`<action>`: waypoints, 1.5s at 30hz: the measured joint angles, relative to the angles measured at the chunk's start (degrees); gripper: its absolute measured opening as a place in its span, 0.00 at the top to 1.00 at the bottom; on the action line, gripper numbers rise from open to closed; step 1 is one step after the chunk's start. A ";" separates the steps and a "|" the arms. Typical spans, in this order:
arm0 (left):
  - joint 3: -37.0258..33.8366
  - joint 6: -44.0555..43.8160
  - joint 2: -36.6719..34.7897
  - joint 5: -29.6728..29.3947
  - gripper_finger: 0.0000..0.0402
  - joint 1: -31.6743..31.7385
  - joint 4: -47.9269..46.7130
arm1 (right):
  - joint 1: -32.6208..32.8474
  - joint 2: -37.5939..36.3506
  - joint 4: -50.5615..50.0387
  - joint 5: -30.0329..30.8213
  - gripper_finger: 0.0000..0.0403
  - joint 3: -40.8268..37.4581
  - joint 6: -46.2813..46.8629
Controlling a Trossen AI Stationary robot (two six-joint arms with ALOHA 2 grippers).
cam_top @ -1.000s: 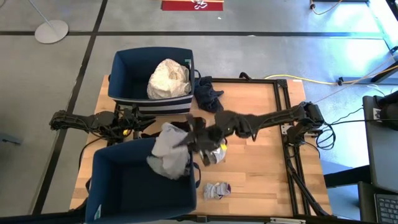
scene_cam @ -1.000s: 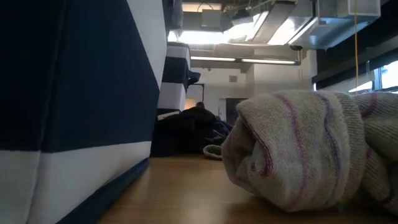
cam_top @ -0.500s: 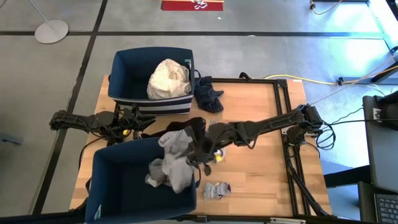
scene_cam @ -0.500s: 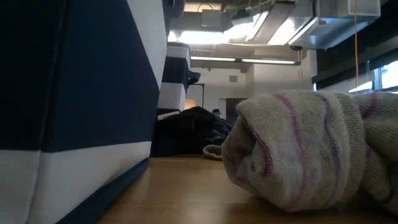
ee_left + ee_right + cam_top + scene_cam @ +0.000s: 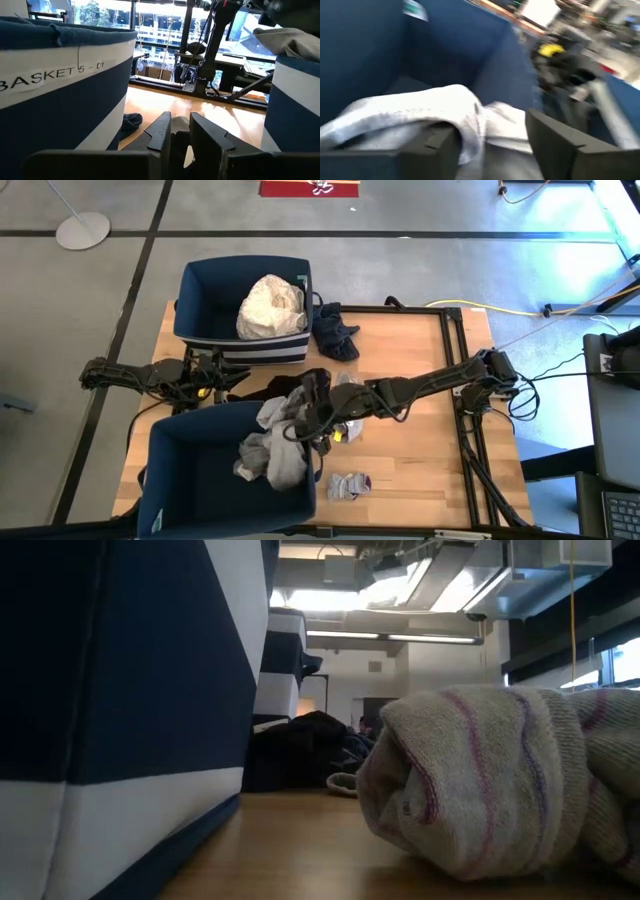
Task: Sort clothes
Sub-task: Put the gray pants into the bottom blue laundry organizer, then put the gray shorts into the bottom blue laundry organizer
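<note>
A light grey garment (image 5: 272,448) lies over the right wall of the near navy bin (image 5: 190,480), part of it inside. My right gripper (image 5: 306,416) hovers open over that wall's far end; in the right wrist view its fingers (image 5: 437,145) stand either side of the garment (image 5: 420,110). My left gripper (image 5: 233,387) waits between the two bins, level, its fingers (image 5: 160,135) a little apart with nothing between them. A cream garment (image 5: 270,305) lies in the right half of the far bin (image 5: 205,300). A navy garment (image 5: 335,332) and a striped sock (image 5: 348,485) lie on the table. My right gripper's open fingers straddle the grey garment's upper fold (image 5: 470,107), coming from the table's right and slanting down. The garment rests on the bin's wall and floor. Whether a finger touches the cloth, I cannot tell.
A dark garment (image 5: 285,385) lies between the bins, and a small pale item sits under the right arm. The striped sock (image 5: 500,780) fills the low view's right side beside the near bin's wall (image 5: 120,690). Bare wood (image 5: 420,440) stretches at the table's right.
My right gripper has dropped a little toward the near bin and tipped downward. The grey garment, bunched at the fingers over the bin's right wall a second ago, has sunk and spread, and now lies draped over that wall with its lower part inside the bin.
</note>
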 joint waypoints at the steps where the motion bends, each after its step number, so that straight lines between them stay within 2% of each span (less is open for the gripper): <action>1: 0.00 -0.02 0.00 0.00 0.85 -0.01 0.00 | 0.22 -0.55 -0.25 2.44 0.43 0.00 -0.15; 6: 0.00 -0.02 0.00 -0.02 0.85 0.01 -0.07 | 1.21 -5.15 -6.46 8.73 0.33 0.00 -1.63; 12: 0.00 0.05 0.00 -0.02 0.85 -0.01 -0.04 | 2.31 -12.61 -16.05 15.31 0.31 0.02 2.00; 16: 0.00 0.00 0.00 0.00 0.85 0.00 -0.04 | 2.16 -14.79 -20.08 14.83 0.31 0.02 7.89; 21: 0.00 -0.02 0.00 0.00 0.85 0.00 -0.07 | 2.17 -14.86 -25.11 13.64 0.31 0.02 9.37; 26: 0.00 0.00 0.00 0.00 0.85 0.00 -0.07 | 2.17 -13.94 -22.46 8.01 0.31 0.07 11.34; 31: 0.00 -0.02 0.00 0.00 0.85 0.01 -0.42 | 1.52 -14.90 -30.89 12.72 0.31 0.02 12.52; 33: 0.00 -0.02 0.00 0.00 0.85 -0.01 -0.43 | 0.45 -15.65 -34.49 15.10 0.31 0.06 15.38; 37: 0.00 -0.07 0.02 -0.01 0.85 -0.01 -0.58 | -2.78 -16.35 -45.07 15.36 0.31 -0.35 23.04; 39: 0.00 -0.82 0.00 0.00 0.85 -0.01 -0.50 | -4.27 -16.64 -47.48 15.08 0.31 -2.92 25.13; 42: 0.00 -0.29 0.02 -0.13 0.85 0.00 -0.04 | -6.61 -16.85 -44.64 14.76 0.31 -8.30 25.71; 45: 0.00 1.45 0.02 -1.23 0.85 -0.01 0.93 | -9.23 -17.24 -41.61 10.87 0.31 -14.55 26.88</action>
